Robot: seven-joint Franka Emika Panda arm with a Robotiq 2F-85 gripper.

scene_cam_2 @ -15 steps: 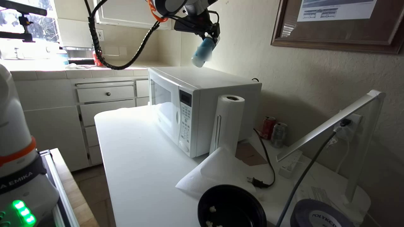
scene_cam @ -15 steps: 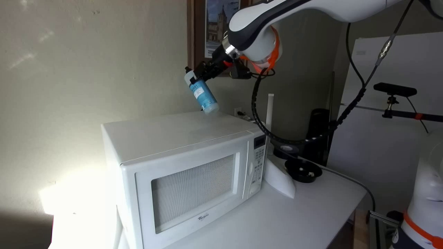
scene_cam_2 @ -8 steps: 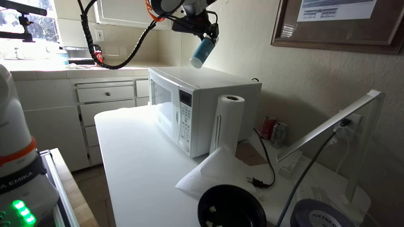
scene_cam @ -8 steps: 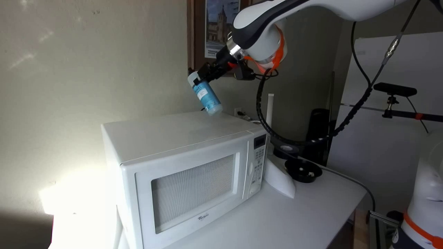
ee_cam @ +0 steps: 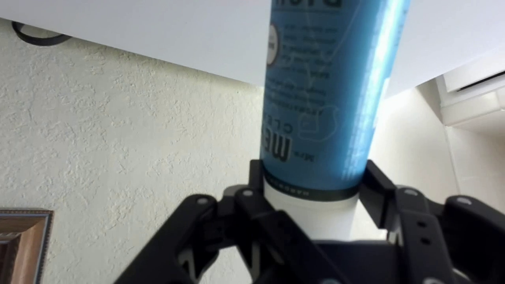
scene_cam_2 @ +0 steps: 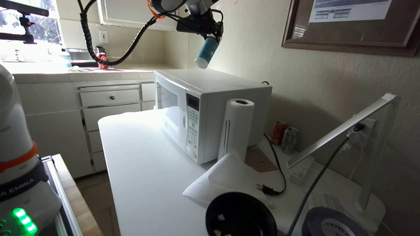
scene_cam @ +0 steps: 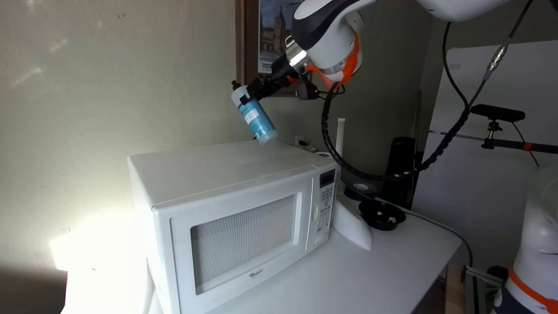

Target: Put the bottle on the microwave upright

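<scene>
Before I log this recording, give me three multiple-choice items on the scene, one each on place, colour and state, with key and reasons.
1. Where is the paper roll?
A) Beside the microwave
B) In the bowl
C) On the microwave

2. Which colour covers most of the bottle?
A) Red
B) Yellow
C) Blue

3. How is the bottle?
A) Standing upright
B) Gripped, tilted
C) Flat on the table

1: A, an exterior view shows it by the microwave's side.
2: C, it shows mostly blue in every view.
3: B, it slants from the gripper in both exterior views.
</scene>
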